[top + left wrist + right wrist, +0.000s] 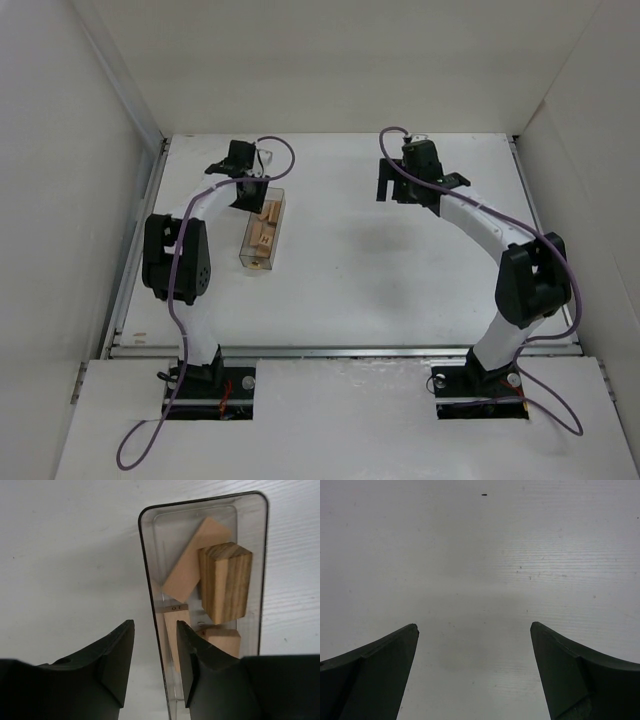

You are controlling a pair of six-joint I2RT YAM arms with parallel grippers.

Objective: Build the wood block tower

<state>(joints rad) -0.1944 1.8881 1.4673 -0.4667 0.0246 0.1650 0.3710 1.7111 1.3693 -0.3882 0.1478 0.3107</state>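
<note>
Several tan wood blocks (225, 580) lie jumbled inside a clear plastic box (145, 555) on the left side of the white table (400, 260). Among them are a flat plank (192, 562) and a thick grained piece. My left gripper (155, 622) straddles the box's left wall at its far end (247, 195), one finger outside and one inside. A narrow gap shows on each side of the wall, so the jaws stand open and hold nothing. My right gripper (474, 627) hangs wide open over bare table at the back right (410, 190). No tower is in view.
White walls enclose the table on the left, back and right. The box (246, 258) lies lengthwise near the left arm, with the blocks (266, 235) inside it. A metal rail (340, 350) runs along the table's near edge by both arm bases.
</note>
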